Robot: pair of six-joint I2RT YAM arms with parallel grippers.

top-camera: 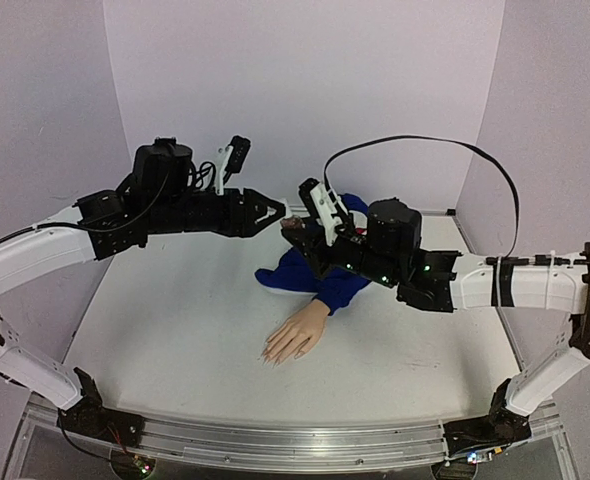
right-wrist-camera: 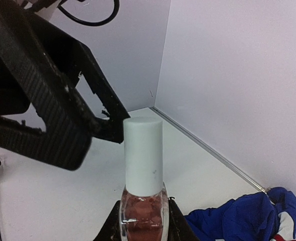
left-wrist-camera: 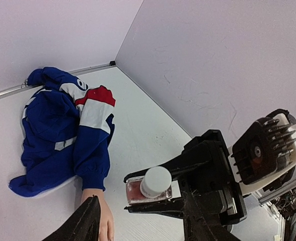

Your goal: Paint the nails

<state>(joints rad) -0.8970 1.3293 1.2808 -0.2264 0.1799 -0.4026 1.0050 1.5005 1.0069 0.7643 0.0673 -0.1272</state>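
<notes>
This is a robotics lab test cell. Plain pale-lilac panel walls (top-camera: 305, 80) box in a white table (top-camera: 175, 340) at 9, 12 and 3 o'clock in the top view. At 6 o'clock an aluminium rail (top-camera: 295, 442) carries bolted arm bases (top-camera: 100, 420) with lit status LEDs (top-camera: 140, 465). A loose black cable (top-camera: 425, 142) loops at 1 o'clock.

The bottle (right-wrist-camera: 143, 221) is glossy clear glass, and its cap (right-wrist-camera: 143, 153) is matt white plastic. The jacket (left-wrist-camera: 57, 130) is soft cloth. The hand (top-camera: 297, 335) looks smooth and plastic-like. The left gripper (top-camera: 278, 212) is matt black plastic, finely ridged. The table (top-camera: 175, 330) is matt white, and the near rail (top-camera: 295, 442) is bare metal.
</notes>
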